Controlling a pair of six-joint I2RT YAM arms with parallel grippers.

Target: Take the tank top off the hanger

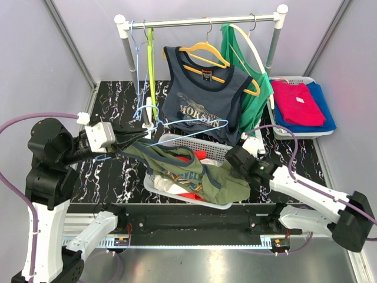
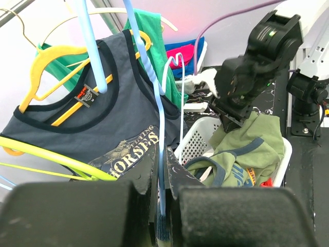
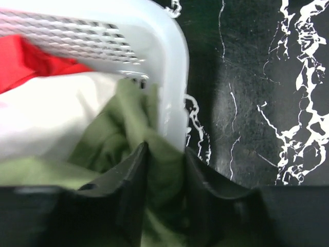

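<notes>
The olive-green tank top with blue trim lies stretched over a white basket. One end reaches up toward my left gripper, which is shut on the wire of a light blue hanger. In the left wrist view the hanger runs up from between the closed fingers of the left gripper, and its upper wire is bare. My right gripper is closing on the tank top's right end at the basket's rim. The right wrist view shows the right gripper with green fabric between its fingers.
A clothes rack at the back holds a navy tank top on a yellow hanger, a green top, and empty blue and lime hangers. A basket with red and blue clothes stands at the back right. The white basket also holds red and white garments.
</notes>
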